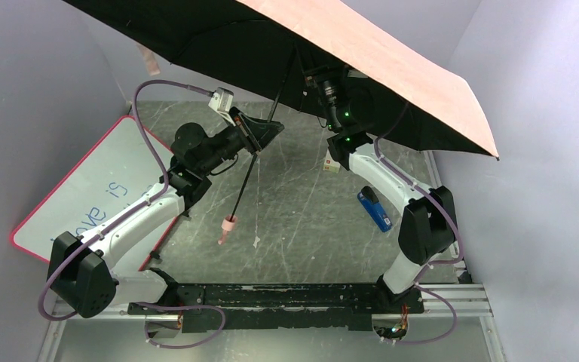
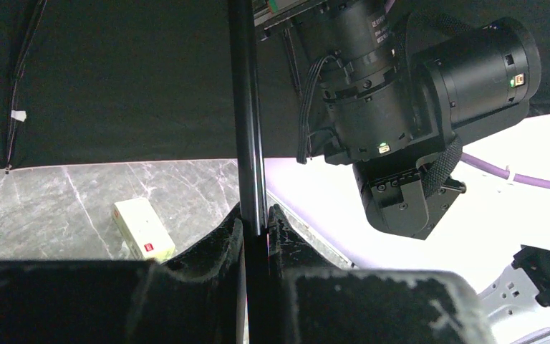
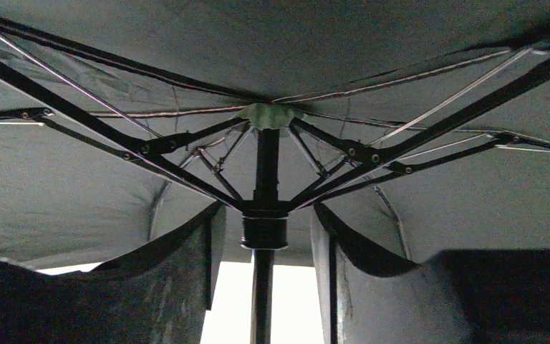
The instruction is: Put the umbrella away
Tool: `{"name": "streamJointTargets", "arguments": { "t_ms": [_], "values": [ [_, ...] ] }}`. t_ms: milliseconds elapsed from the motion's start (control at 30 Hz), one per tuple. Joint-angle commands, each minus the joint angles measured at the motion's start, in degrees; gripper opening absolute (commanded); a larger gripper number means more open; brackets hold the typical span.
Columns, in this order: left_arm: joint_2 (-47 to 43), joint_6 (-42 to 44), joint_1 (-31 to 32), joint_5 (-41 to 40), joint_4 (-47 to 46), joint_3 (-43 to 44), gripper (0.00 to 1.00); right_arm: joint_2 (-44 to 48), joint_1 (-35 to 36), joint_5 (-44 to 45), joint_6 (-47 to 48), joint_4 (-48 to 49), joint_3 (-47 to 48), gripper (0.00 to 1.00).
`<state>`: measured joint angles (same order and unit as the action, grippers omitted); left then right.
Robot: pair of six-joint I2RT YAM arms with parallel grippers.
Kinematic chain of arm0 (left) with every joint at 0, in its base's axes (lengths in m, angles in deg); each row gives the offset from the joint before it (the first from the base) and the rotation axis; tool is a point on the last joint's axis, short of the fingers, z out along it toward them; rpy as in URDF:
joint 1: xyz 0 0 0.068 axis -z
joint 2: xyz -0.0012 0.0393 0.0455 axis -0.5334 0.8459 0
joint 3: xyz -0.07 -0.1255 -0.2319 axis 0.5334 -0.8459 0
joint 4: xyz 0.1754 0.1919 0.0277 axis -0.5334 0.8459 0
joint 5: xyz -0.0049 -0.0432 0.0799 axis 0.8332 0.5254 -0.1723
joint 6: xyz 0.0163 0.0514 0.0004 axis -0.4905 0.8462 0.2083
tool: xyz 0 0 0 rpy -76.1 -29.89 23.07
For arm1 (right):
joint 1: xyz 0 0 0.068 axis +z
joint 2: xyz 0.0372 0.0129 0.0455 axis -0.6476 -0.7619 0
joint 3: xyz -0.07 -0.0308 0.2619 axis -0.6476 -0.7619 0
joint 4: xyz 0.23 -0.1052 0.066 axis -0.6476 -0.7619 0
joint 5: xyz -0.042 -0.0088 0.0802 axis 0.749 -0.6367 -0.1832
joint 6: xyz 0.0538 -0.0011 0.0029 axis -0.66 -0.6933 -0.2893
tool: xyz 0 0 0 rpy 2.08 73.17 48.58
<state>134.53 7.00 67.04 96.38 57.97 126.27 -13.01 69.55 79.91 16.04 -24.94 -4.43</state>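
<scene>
The umbrella (image 1: 392, 60) is open, pale pink outside and black inside, and is held up over the back of the table. Its thin dark shaft (image 1: 250, 170) slants down to the stubby pink handle (image 1: 228, 224), which hangs above the table. My left gripper (image 1: 258, 136) is shut on the shaft (image 2: 247, 107), with the jaws pinching it in the left wrist view (image 2: 256, 218). My right gripper (image 3: 265, 215) is open under the canopy. Its jaws stand either side of the black runner (image 3: 264, 231) without touching it. In the top view the right gripper shows against the canopy's black underside.
A pink-framed whiteboard (image 1: 90, 188) with blue writing leans at the left. A small white box (image 1: 334, 164) lies mid-table, also in the left wrist view (image 2: 142, 229). A blue object (image 1: 375, 209) lies by the right arm. Walls stand close on both sides.
</scene>
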Motion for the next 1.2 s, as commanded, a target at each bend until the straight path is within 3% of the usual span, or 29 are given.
{"name": "streamJointTargets", "arguments": {
  "t_ms": [0,367,867,1067,1167],
  "values": [
    [-0.8,3.1,1.6,5.7,-4.1,2.0,0.05,-0.8,-0.7,0.0,-0.3,-0.2,1.3,0.45],
    [-0.9,3.5,1.6,5.3,-3.6,2.0,0.05,-0.2,-1.0,-0.3,0.5,-0.8,0.3,0.01],
    [-1.1,4.0,1.7,3.6,-2.6,2.1,0.05,5.7,1.9,-4.0,6.5,2.7,-18.4,0.0],
    [-0.8,5.0,1.9,3.3,-1.9,2.4,0.05,5.4,1.5,-3.6,6.4,1.3,-17.3,0.0],
    [-1.0,5.6,2.1,3.4,-1.7,2.4,0.05,5.4,1.1,-3.5,6.8,-0.1,-15.2,0.07]
  ]
}}
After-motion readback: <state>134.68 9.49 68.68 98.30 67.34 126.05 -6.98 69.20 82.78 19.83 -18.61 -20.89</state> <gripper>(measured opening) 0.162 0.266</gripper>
